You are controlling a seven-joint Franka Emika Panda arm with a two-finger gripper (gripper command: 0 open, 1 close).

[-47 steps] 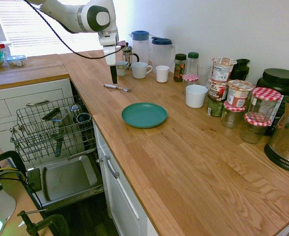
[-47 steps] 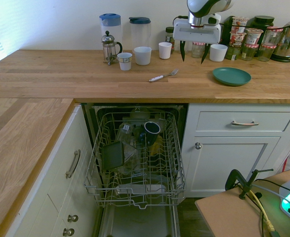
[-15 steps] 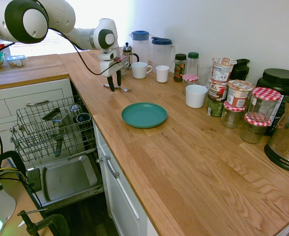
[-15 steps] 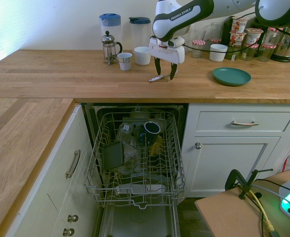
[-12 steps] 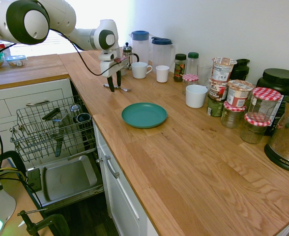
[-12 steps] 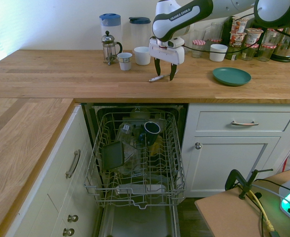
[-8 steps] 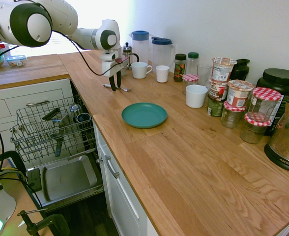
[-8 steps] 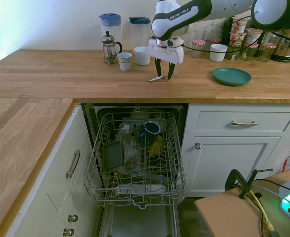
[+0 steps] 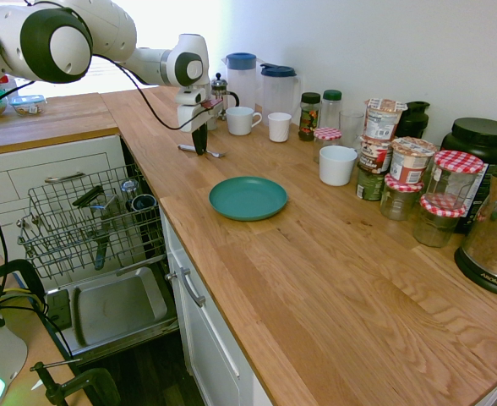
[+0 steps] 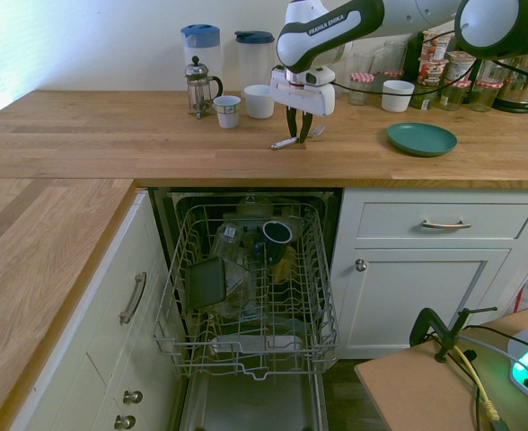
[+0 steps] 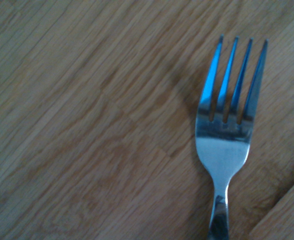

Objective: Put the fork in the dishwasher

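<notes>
Currently we find the pincer (image 10: 298,136) pointed straight down at the wooden surface (image 10: 111,135), its jaws drawn narrow about the middle of the fork (image 10: 293,140). Whether they have actually bitten onto the metal we cannot tell from either outside view; the fork looks to lie flat on the surface. Taking the white mug (image 10: 260,101) as our landmark: the fork lies just in front of it, toward the surface's front edge, and the pincer stands directly over the fork's midpoint. The fork's long axis runs slantwise along the surface, tines pointing toward the teal plate (image 10: 422,138), handle end away from it; the jaws close across that axis, not along it. The wrist view shows the tines (image 11: 234,80) and neck clearly, flat against the wood grain. The dishwasher (image 10: 250,296) stands open below and well in front of the mug, rack pulled out. We judge the grasp step nearly done; lift comes next.
</notes>
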